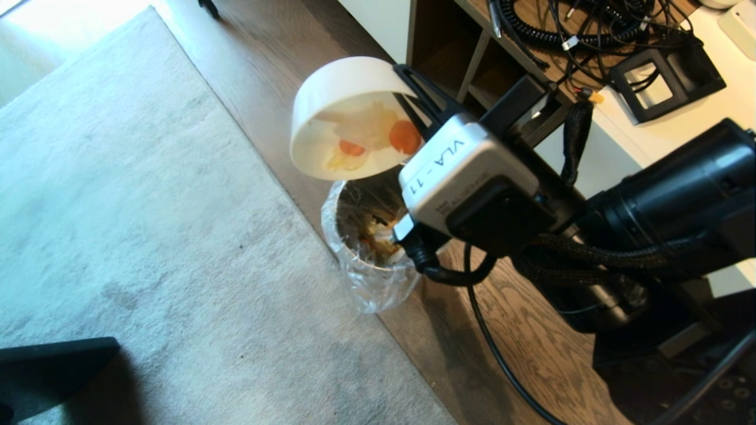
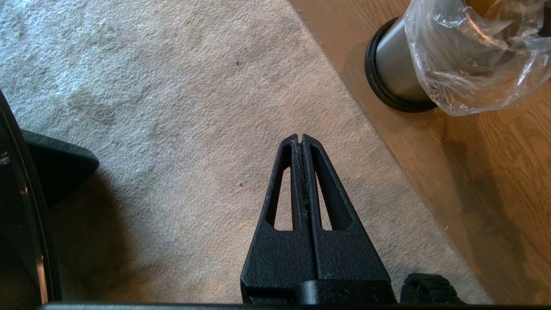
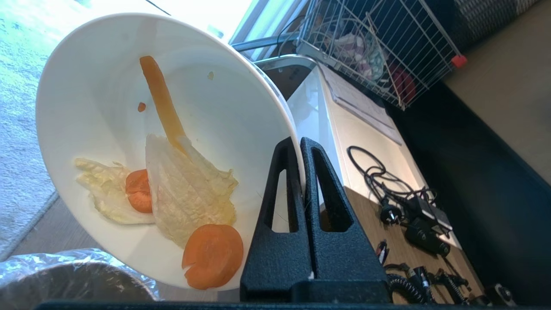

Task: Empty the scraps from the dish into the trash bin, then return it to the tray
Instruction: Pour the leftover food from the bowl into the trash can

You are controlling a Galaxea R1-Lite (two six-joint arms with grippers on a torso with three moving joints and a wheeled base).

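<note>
Wood floor (image 1: 520,330) with a grey rug (image 1: 147,224) on the robot's left; trash bin (image 1: 369,248) stands on the wood just beside the rug edge, clear bag folded over its rim, some scraps already inside. Right gripper (image 3: 300,144) is clamped on the rim of the dish (image 3: 107,86), one finger inside, one outside. Dish is tipped steeply, held directly above the bin mouth, opening facing sideways. Scraps (image 3: 189,189) cling to the inner wall: pale cabbage leaves, carrot slices, one orange strip. Left gripper (image 2: 300,140) hangs over the rug, fingers pressed together, holding nothing, well apart from the bin. Cables (image 1: 567,23) lie on a white desk (image 1: 709,112) behind the right arm.
</note>
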